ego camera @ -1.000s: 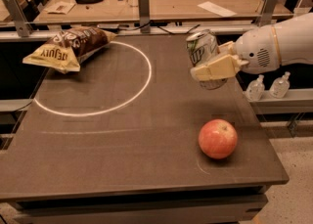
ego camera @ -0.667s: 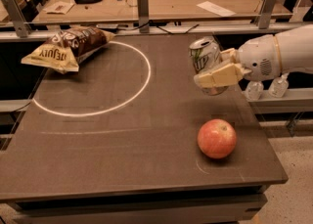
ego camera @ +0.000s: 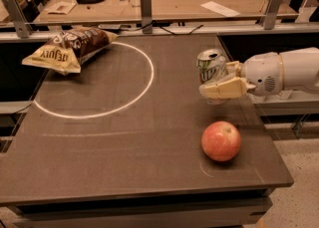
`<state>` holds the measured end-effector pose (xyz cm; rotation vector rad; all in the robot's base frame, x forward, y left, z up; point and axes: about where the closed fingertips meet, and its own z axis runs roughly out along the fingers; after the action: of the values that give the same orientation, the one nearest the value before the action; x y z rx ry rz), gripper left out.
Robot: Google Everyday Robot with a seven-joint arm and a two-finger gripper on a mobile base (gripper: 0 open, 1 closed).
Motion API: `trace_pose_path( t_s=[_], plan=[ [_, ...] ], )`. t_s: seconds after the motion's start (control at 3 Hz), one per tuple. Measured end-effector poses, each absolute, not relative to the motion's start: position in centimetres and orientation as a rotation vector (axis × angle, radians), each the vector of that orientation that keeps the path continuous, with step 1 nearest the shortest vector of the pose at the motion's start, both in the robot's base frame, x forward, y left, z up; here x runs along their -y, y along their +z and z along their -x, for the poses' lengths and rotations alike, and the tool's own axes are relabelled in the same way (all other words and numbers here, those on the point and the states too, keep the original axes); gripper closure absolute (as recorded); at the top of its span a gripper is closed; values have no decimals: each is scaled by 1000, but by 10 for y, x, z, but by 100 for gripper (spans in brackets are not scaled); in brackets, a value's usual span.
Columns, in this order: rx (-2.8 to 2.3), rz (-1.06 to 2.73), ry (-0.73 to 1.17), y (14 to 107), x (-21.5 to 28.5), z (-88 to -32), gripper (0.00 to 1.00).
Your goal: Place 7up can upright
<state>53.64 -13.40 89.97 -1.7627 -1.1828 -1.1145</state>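
The small silver-white aluminium 7up can with green logo [ego camera: 210,66] is held over the right side of the dark grey table [ego camera: 124,157], clamped round its lower body by the cream two-finger gripper [ego camera: 215,88]. Since a second ago it is lowered and brought closer to upright. Base contact is not yet made. Release is judged next. A round red apple [ego camera: 221,141] lies just nearer.

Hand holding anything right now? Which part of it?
Yes: the hand, over the right side of the table behind the apple, grips the 7up can by its lower half.
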Motion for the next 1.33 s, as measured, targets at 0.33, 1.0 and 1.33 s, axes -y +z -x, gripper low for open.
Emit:
trace_pose_path(
  t_s=[0.33,1.0,1.33],
  plan=[
    [1151,1719,-1144,891,134,-540,100],
    [1113,1655,-1207,878,141,-542,100],
    [1117,1628,-1232,874,142,-544,100]
  ],
)
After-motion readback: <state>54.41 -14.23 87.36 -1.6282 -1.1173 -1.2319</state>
